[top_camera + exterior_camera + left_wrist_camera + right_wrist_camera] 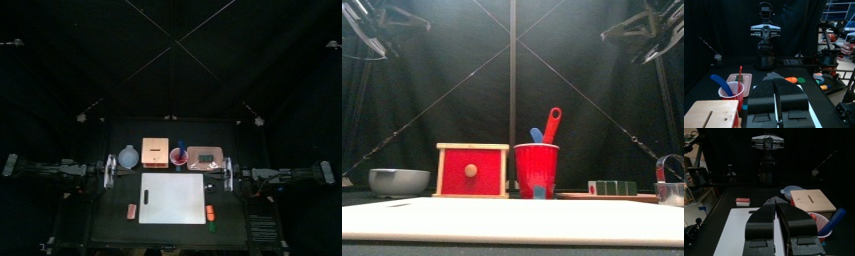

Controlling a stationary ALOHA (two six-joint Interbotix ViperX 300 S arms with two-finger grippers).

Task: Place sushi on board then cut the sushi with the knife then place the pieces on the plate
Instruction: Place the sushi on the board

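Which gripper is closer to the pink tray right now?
Right. The right gripper hangs close by the pink tray's right side; the left gripper is beyond the red cup, wooden box and blue-grey bowl.

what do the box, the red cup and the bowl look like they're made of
Wooden box: pale, matt frame, so probably unfinished wood; its drawer front looks painted red.
Red cup: even red with a faint sheen, likely plastic.
Blue-grey bowl: smooth, with a soft highlight along its side; it could be plastic or glazed ceramic, and the look leaves that open.
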